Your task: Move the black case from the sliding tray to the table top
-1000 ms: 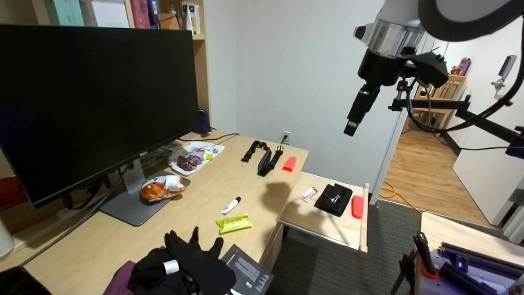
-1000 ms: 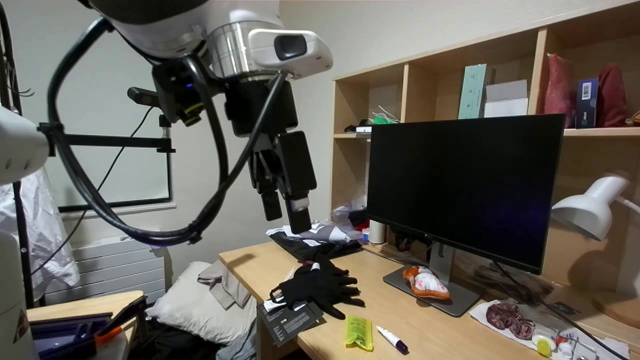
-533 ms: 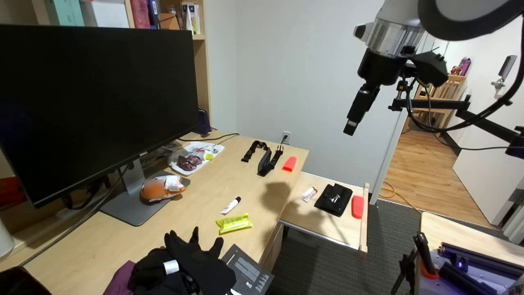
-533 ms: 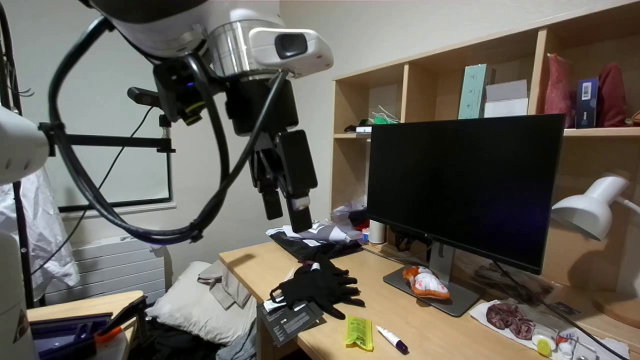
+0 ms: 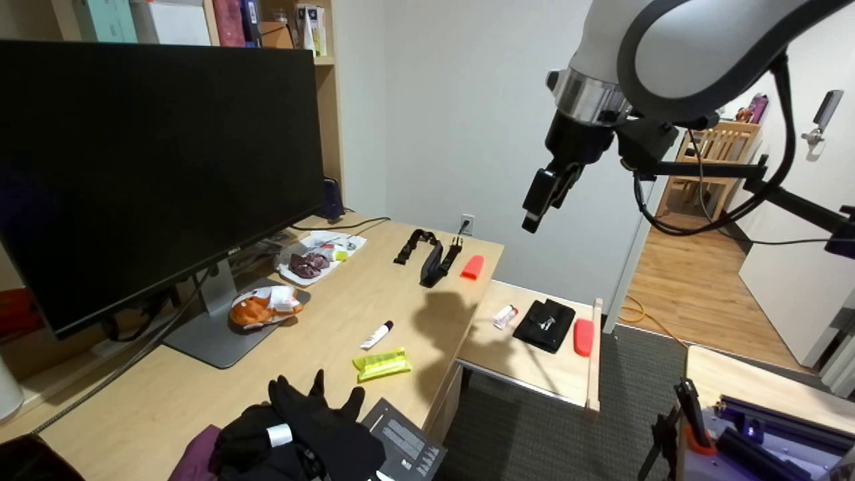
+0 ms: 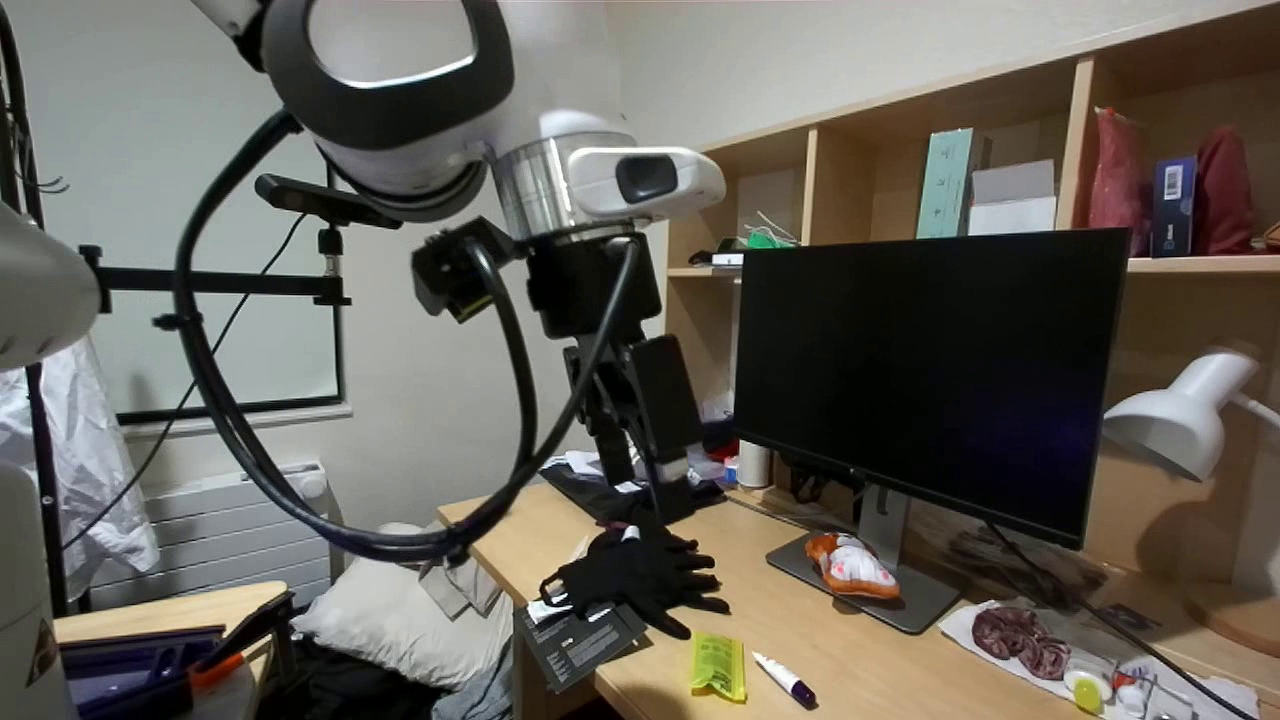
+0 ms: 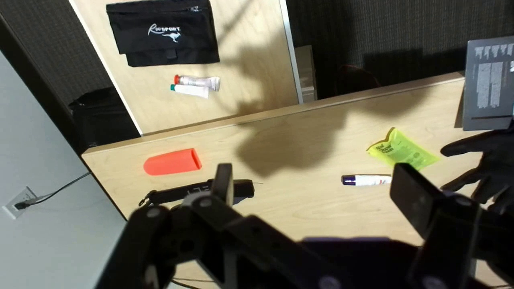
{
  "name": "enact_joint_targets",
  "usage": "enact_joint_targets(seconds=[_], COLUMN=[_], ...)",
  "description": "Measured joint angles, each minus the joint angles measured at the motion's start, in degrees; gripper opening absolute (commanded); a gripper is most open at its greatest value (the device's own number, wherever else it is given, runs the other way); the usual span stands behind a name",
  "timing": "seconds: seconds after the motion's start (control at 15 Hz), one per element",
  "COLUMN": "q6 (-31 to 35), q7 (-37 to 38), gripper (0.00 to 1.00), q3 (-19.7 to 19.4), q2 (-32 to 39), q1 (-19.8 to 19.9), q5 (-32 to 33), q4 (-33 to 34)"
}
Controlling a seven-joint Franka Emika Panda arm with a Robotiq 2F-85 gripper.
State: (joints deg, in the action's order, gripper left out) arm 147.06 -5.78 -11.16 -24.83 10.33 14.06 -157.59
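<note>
The black case [image 5: 544, 325] lies flat on the sliding tray [image 5: 568, 382], which is pulled out beside the desk. In the wrist view the black case [image 7: 166, 34] shows white lettering at the upper left, on the tray [image 7: 140, 100]. It is out of view in an exterior view where the gripper [image 6: 645, 485] hangs in front of the gloves and wall. My gripper [image 5: 532, 220] is in the air above the desk's edge, well above and apart from the case. In the wrist view the gripper [image 7: 315, 188] is open and empty, over the table top [image 7: 289, 212].
A red sleeve [image 5: 583, 337] and small tubes [image 5: 505, 316] lie beside the case. The tray has a raised wooden front [image 5: 594, 361]. On the desk are another red sleeve [image 5: 473, 267], a black belt [image 5: 437, 264], a glue pen [image 5: 377, 335], a yellow pouch [image 5: 382, 365], gloves [image 5: 320, 427] and a monitor [image 5: 160, 167].
The arm has moved across toward the desk and the gripper is a little lower. Its shadow has shifted further onto the desk. The case and other objects have not moved.
</note>
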Motion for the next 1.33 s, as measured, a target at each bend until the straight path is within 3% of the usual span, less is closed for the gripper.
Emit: enact_joint_targets(seconds=[0.4,1.33], q6=[6.4,6.2], q7=[0.3,0.5], gripper=[1.0,1.0], q3=[0.0,-0.2], q2=[9.7,10.7], q1=[0.8,0.8], q5=[0.0,-0.4], q4=[4.7,5.9])
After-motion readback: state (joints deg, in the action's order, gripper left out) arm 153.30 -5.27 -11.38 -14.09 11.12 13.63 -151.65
